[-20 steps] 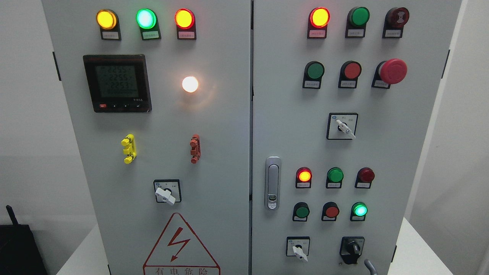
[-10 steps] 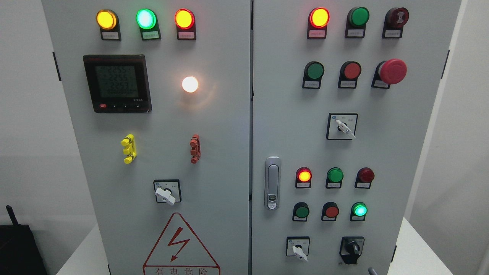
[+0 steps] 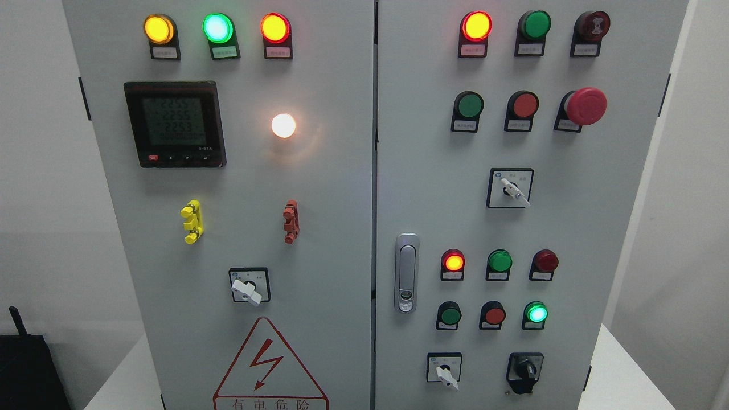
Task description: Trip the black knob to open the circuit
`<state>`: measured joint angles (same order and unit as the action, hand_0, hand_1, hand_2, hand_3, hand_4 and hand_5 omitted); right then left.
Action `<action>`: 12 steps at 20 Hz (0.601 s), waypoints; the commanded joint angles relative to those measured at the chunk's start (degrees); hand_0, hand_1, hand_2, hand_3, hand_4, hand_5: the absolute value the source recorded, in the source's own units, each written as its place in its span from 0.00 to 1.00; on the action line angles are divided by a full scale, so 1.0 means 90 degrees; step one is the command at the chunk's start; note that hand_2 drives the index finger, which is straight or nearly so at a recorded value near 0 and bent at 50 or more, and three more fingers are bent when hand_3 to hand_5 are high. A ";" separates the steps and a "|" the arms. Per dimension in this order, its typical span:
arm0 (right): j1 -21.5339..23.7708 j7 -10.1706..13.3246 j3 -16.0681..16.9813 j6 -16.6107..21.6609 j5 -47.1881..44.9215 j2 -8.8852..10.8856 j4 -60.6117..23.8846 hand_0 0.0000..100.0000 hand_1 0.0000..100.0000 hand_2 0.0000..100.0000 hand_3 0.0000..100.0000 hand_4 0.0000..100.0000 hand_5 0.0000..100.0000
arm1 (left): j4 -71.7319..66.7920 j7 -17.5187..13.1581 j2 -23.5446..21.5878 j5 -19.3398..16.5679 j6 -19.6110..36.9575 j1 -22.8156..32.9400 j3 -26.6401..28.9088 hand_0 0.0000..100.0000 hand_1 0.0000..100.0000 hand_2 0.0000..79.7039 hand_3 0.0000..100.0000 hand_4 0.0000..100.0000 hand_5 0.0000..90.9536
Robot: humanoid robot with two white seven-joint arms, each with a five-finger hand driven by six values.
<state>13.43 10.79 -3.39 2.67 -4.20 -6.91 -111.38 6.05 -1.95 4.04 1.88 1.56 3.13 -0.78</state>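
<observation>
Item: black knob (image 3: pixel 525 370), rotary selector on the right door of the grey control cabinet (image 3: pixel 342 188), lowest row, just right of the white-handled selector (image 3: pixel 445 373) and below the lit green lamp (image 3: pixel 536 313). Change noted: a grey fingertip that showed at the bottom edge just right of the knob a second ago, and only as a sliver half a second ago, is now gone; neither hand is in view, so how far the fingers are open cannot be told, and nothing has hold of the knob. Orientation: the grip bar's long axis stands roughly upright, perhaps tipped slightly right at the top. Judgement: with the hand withdrawn and the lamps unchanged, whether the trip is made cannot be read here.
</observation>
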 commanded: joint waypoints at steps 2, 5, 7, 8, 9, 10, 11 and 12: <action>0.0157 -0.0027 -0.0033 0.0181 -0.0012 -0.0004 -0.0251 0.00 0.10 0.00 0.58 0.42 0.38 | 0.0001 0.0001 0.0000 0.0015 0.0012 -0.0016 0.0008 0.12 0.39 0.00 0.00 0.00 0.00; 0.0392 -0.0027 -0.0043 0.0386 -0.0119 0.0006 -0.0290 0.00 0.10 0.00 0.41 0.28 0.28 | 0.0001 0.0001 0.0010 0.0015 0.0012 -0.0016 0.0008 0.12 0.39 0.00 0.00 0.00 0.00; 0.0519 -0.0046 -0.0043 0.0474 -0.0149 0.0006 -0.0310 0.00 0.11 0.00 0.28 0.17 0.17 | 0.0001 0.0001 0.0010 0.0015 0.0012 -0.0016 0.0008 0.12 0.39 0.00 0.00 0.00 0.00; 0.0568 -0.0065 -0.0062 0.0484 -0.0159 0.0006 -0.0310 0.00 0.10 0.00 0.17 0.09 0.09 | 0.0001 0.0001 0.0000 0.0015 0.0012 -0.0026 0.0008 0.12 0.39 0.00 0.00 0.00 0.00; 0.0617 -0.0085 -0.0072 0.0523 -0.0169 0.0015 -0.0310 0.00 0.10 0.00 0.13 0.05 0.05 | 0.0001 0.0001 0.0010 0.0015 0.0012 -0.0016 0.0008 0.12 0.39 0.00 0.00 0.00 0.00; 0.0665 -0.0104 -0.0082 0.0562 -0.0236 0.0016 -0.0310 0.00 0.09 0.00 0.12 0.04 0.05 | 0.0001 0.0001 0.0010 0.0015 0.0012 -0.0016 0.0008 0.12 0.39 0.00 0.00 0.00 0.00; 0.0705 -0.0134 -0.0101 0.0591 -0.0276 0.0025 -0.0319 0.00 0.07 0.00 0.07 0.00 0.00 | 0.0001 0.0001 0.0000 0.0015 0.0012 -0.0026 0.0008 0.12 0.39 0.00 0.00 0.00 0.00; 0.0705 -0.0134 -0.0121 0.0601 -0.0276 0.0025 -0.0320 0.00 0.06 0.00 0.06 0.00 0.00 | 0.0001 0.0001 0.0010 0.0015 0.0012 -0.0026 0.0008 0.12 0.39 0.00 0.00 0.00 0.00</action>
<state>19.84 10.12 -4.02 6.98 -6.34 -6.81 -112.65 6.05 -1.95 4.04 1.89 1.56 3.13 -0.77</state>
